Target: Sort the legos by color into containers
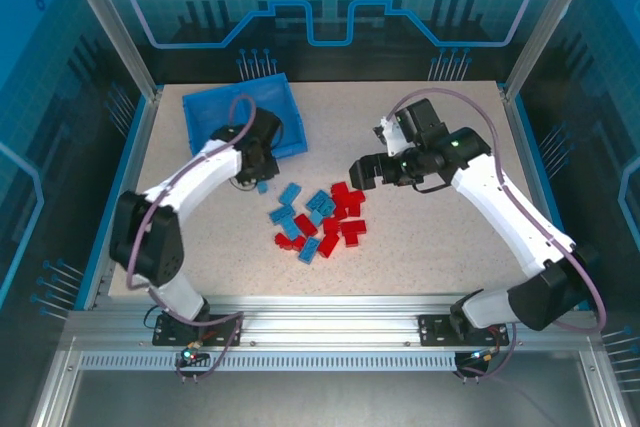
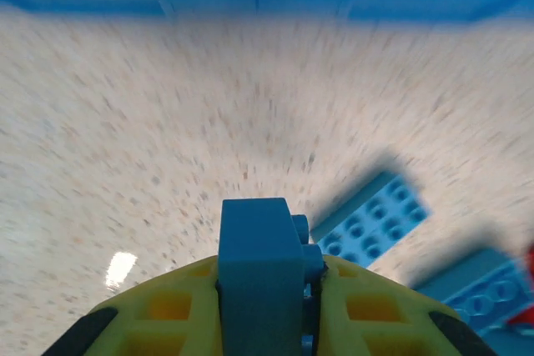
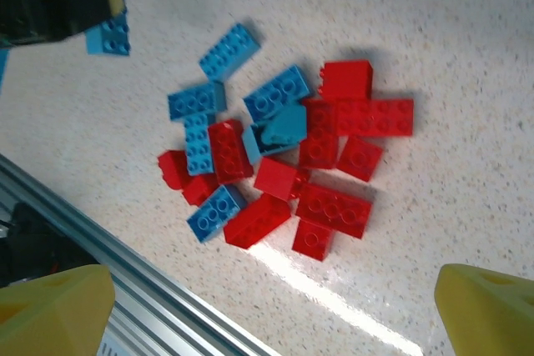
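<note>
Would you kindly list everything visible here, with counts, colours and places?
blue tray: one, blue, far-left corner of the table.
table: one, speckled beige.
red Lego bricks: about a dozen, red, piled mid-table.
blue Lego bricks: about six, light blue, in and beside the pile.
held blue brick: one, light blue, between tray and pile.
left gripper: shut on the held blue brick.
right gripper: open, over the pile's right side.
</note>
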